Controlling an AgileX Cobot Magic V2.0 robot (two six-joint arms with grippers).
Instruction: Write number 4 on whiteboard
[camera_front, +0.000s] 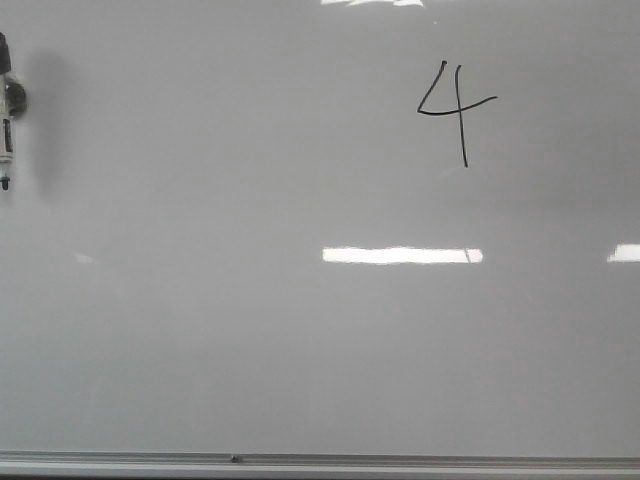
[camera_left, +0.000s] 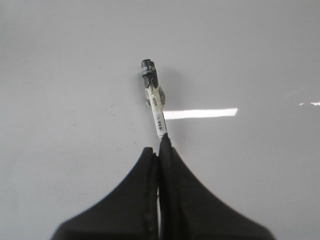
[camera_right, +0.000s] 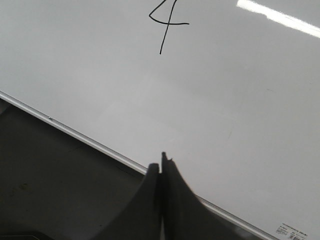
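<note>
Thin black hand-drawn number 4 (camera_front: 455, 105) at 1 o'clock on glossy pale-grey whiteboard (camera_front: 250, 340).
Left wrist view alone shows left fingers (camera_left: 150, 165) clamped on white-barrelled black-capped marker (camera_left: 154, 100); right fingers (camera_right: 167, 175) together, holding nothing.

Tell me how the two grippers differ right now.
The left gripper is shut on a marker that sticks out past its fingertips; the right gripper is shut with nothing between its fingers. The left gripper has the marker and plain whiteboard in its view; the right gripper's view takes in the number 4 and the board's rail. Both have dark fingers pressed together.
</note>
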